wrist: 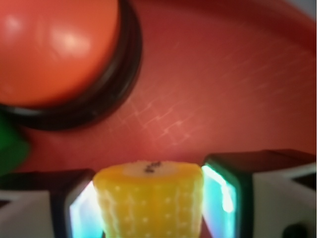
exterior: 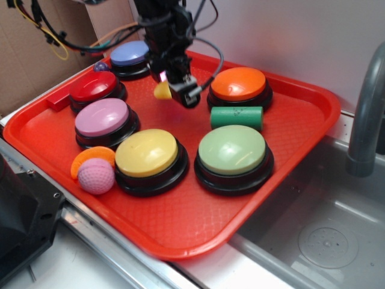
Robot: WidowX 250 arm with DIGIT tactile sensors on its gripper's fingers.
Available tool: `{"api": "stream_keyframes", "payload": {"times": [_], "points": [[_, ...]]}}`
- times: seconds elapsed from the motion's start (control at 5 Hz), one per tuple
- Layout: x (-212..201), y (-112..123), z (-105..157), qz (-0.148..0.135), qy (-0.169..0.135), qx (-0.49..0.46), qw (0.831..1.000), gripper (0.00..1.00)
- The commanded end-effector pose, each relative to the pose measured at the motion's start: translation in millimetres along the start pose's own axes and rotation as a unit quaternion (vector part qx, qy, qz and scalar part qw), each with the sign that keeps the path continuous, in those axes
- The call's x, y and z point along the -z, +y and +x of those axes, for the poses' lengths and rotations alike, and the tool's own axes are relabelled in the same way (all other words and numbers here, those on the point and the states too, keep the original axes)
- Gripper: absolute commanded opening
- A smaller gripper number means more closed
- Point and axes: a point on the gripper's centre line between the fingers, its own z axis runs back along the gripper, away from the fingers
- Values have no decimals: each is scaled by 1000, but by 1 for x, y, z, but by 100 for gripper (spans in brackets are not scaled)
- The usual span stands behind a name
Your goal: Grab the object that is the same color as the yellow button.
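Already the gripper (wrist: 148,208) had its fingers (wrist: 225,196) pinching the corn cob (wrist: 148,201); grasp looked done, lift off the tray (exterior: 180,229) unconfirmed.

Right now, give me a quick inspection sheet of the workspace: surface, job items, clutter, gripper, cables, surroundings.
Surface: red tray on a metal counter.
Job's things: toy corn between the fingers; yellow button at tray front.
Clutter: green, orange, pink, red and blue buttons; green cylinder; pink ball; orange crescent.
Gripper: gripper shut on the corn.
Cables: loose wires upper left.
Surroundings: sink, grey faucet, cardboard.
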Motion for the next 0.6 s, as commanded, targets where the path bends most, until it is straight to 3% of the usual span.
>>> {"api": "stream_keyframes", "payload": {"times": [0.0,0.2,0.4], "points": [[-101,7,-1,68,-3,-91,994,0],[-137,13,-13,98,-15,-134,986,0],[-144,20,-23,117,31,-204,971,0]]}}
